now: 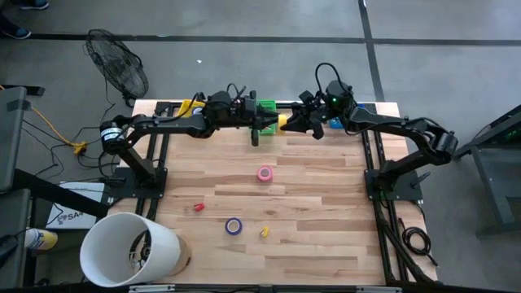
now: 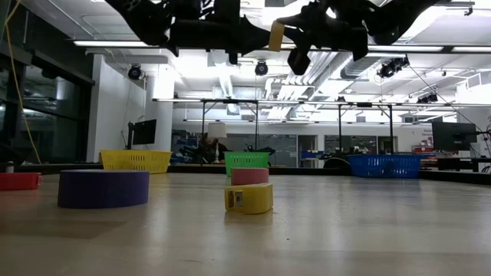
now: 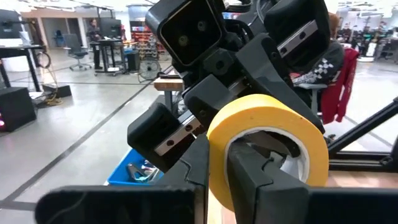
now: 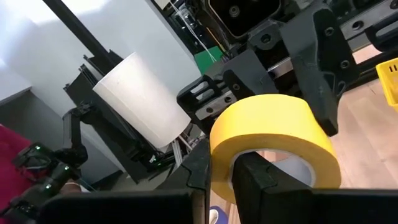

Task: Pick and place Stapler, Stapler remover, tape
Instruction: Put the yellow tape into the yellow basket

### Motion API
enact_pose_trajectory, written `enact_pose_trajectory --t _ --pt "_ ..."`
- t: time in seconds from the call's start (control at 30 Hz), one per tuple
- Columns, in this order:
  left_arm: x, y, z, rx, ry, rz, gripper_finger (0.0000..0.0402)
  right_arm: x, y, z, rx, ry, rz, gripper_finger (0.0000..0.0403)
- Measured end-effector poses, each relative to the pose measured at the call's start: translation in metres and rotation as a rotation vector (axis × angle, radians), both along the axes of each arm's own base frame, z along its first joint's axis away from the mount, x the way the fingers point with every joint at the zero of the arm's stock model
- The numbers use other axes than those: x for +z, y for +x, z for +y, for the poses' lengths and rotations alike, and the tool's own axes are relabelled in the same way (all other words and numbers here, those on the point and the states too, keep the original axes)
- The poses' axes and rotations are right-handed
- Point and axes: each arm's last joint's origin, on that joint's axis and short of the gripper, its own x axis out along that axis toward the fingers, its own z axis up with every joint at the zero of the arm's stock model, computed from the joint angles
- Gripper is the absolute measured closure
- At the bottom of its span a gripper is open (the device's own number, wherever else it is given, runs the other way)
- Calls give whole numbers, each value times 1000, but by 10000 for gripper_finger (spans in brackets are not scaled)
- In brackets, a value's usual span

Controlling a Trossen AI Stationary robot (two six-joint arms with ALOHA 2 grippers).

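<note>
We are holding a yellow tape roll (image 1: 282, 121) in the air over the far edge of the tabletop (image 1: 326, 212), both the left gripper (image 1: 273, 124) and the right gripper (image 1: 293, 122) closing their jaws on its wall, so we judge a handover is happening and one must release next.

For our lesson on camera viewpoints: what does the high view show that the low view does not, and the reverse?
Only the high view: white bucket, black fan, both arm bases.
Only the low view: the room behind, with yellow basket and blue basket seen side-on.
Both: purple tape roll, pink tape roll, and the two grippers meeting on a yellow tape roll.
</note>
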Motion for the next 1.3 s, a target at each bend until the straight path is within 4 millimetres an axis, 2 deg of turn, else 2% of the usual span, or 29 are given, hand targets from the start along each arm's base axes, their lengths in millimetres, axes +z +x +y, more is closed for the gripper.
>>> enact_pose_trajectory --t 0.2,0.6,0.73,0.9,1.07,1.3 --pt "0 0 0 -9 -5 1 376 0 2 1 -25 14 6 372" --pt "0 0 2 64 -35 -6 376 5 -2 -2 -15 85 5 239" --pt "0 0 3 86 -37 -8 376 6 -5 -3 9 103 13 217" --pt "-1 -1 4 138 -45 5 376 6 -10 -11 -12 116 25 211" --pt "1 -7 6 279 -67 67 376 6 -24 -22 -69 106 58 211" --pt "-3 -29 11 725 -105 262 375 0 -45 -34 -228 67 153 210"
